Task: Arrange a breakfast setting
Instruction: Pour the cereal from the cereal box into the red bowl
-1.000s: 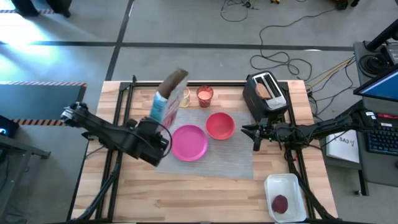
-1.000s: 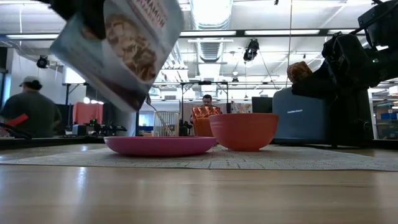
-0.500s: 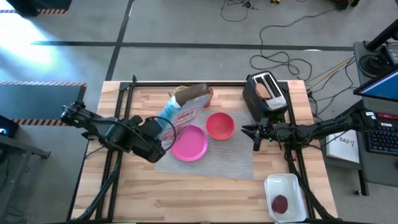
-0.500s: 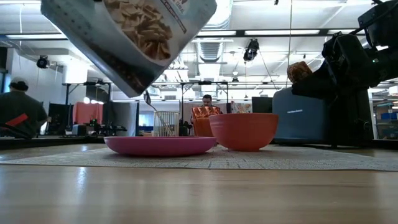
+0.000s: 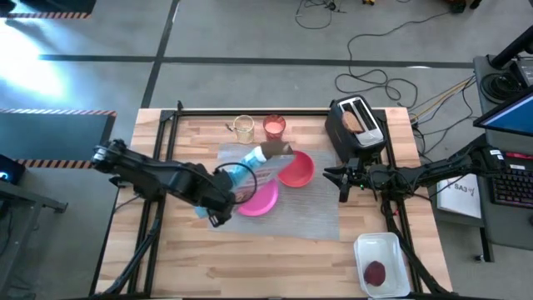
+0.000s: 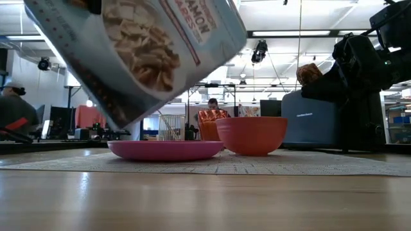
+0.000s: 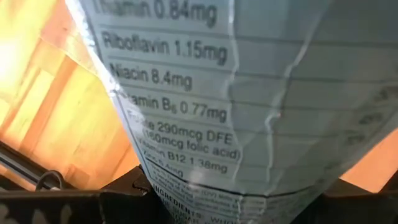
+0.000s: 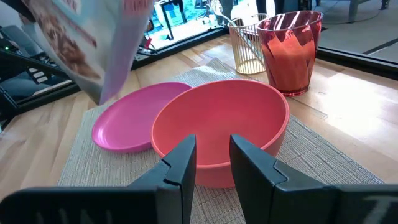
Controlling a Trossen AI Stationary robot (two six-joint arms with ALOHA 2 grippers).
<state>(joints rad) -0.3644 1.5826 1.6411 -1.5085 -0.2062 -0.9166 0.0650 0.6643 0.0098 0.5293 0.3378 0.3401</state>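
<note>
The left pincer grips a cereal bag, its long axis tilted toward two o'clock, lower end over the pink plate. The right pincer, jaws slightly apart and empty, waits at the bowl's three o'clock.

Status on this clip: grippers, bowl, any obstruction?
Left gripper shut on cereal bag, tipped over pink plate. Right gripper parked beside red bowl, empty. Nothing blocking.

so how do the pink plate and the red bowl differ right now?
The pink plate is flat and shallow; the red bowl is deep with tall walls. The plate is magenta pink, the bowl a more orange-red. From above the plate looks wider, and the tilted cereal bag held by the left gripper hangs over it, while the bowl is only partly covered. Both are round, empty, and sit side by side on the placemat.
</note>
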